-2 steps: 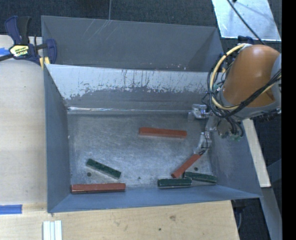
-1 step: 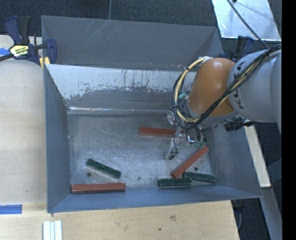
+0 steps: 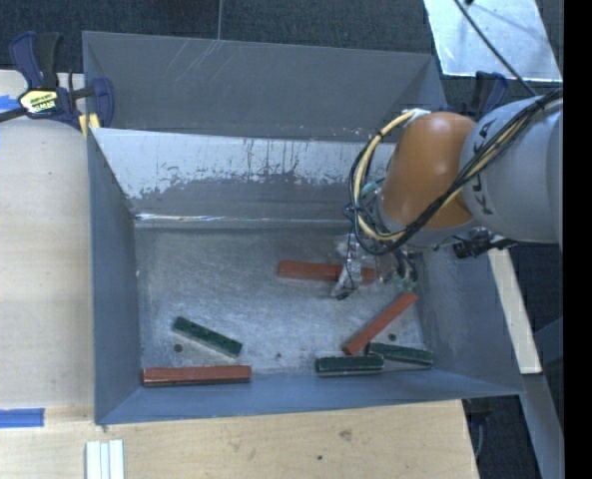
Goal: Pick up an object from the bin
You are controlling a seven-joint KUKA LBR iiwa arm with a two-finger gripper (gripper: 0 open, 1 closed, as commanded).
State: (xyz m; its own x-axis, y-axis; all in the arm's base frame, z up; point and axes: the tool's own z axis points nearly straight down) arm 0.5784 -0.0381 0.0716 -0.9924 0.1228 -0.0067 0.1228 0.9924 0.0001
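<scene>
My gripper [image 3: 347, 279] hangs low in the right half of the bin, under the arm's orange cover. It is down at the right end of a flat red-brown bar [image 3: 308, 269] that lies crosswise on the bin floor. The bar's right end is partly hidden behind the gripper. Just below and to the right, an orange-red bar [image 3: 380, 323] lies tilted, apart from the gripper.
Two dark green bars [image 3: 348, 365] [image 3: 405, 353] lie by the front right wall. Another dark green bar [image 3: 208, 335] and a long red bar [image 3: 196, 374] lie at the front left. The arm's cover and cables fill the bin's right back corner.
</scene>
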